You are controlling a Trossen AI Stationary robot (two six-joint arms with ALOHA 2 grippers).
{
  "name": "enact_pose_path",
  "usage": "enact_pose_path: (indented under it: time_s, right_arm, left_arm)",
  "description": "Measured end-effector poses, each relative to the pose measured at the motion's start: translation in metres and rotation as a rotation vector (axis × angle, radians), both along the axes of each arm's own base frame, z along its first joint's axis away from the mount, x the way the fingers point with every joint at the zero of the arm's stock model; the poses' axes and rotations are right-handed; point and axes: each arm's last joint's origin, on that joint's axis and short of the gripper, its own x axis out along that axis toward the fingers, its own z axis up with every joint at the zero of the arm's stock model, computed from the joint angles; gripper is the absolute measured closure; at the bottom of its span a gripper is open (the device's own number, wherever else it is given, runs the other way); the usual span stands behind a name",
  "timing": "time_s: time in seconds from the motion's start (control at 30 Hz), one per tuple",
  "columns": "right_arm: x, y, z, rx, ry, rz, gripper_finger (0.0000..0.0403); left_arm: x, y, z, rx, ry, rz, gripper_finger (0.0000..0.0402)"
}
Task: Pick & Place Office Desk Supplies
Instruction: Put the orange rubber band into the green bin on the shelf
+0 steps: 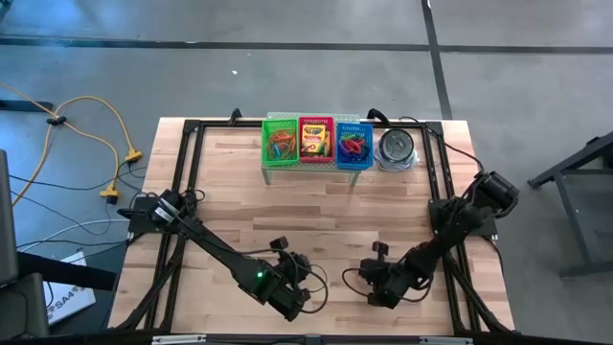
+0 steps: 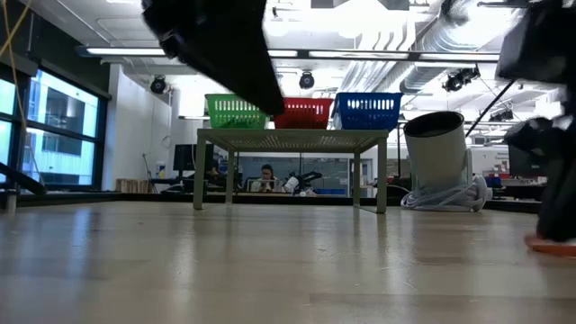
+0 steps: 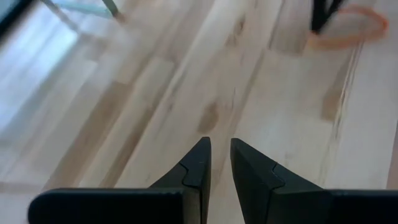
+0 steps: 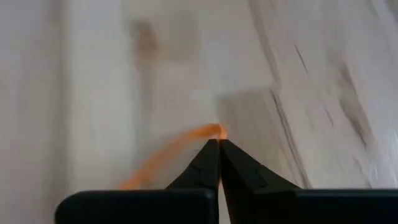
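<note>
Near the table's (image 1: 326, 201) front edge, I'm pinching an orange rubber band (image 4: 180, 146) in the closed right claw (image 4: 219, 144); lifting toward the baskets (image 1: 316, 144) comes next, I reckon.

The crayon box (image 1: 314, 140) in the red basket (image 1: 315, 124) shows print too small to read; the white box at the lower left legibly reads SA4.

A: What lies around the desk (image 1: 316, 206)?
B: Grey concrete floor (image 1: 287, 67), crossed by dark lines, with yellow cables (image 1: 96, 134) trailing.
A: And beyond?
B: Tall windows (image 2: 54, 126), ceiling strip lights (image 2: 360, 54), exposed ducts (image 2: 405, 31), a seated person (image 2: 266, 178).
</note>
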Motion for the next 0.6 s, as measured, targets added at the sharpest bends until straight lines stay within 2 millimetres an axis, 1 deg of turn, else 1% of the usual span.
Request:
enact_pose_path:
  time_s: [0.1,0.2,0.37,0.5,0.6]
  right_arm:
    - [0.002,0.008,0.020,0.024,-0.112,0.061,0.0402]
    - [0.002,0.018,0.037,-0.010,-0.196,0.095,0.0402]
    - [0.007,0.036,0.060,-0.068,-0.286,0.183,0.0402]
    - [0.011,0.040,0.071,-0.104,-0.323,0.206,0.0402]
    - [0.013,0.041,0.075,-0.144,-0.348,0.215,0.0402]
  left_arm:
    - [0.002,0.000,0.000,0.036,-0.052,0.015,0.0346]
    - [0.002,0.002,0.000,0.063,-0.067,0.031,0.0346]
    - [0.007,0.007,-0.001,0.004,-0.035,0.020,0.0346]
    - [0.014,0.007,-0.001,-0.089,0.026,-0.115,0.0346]
    - [0.023,0.002,0.004,-0.119,-0.038,-0.188,0.0346]
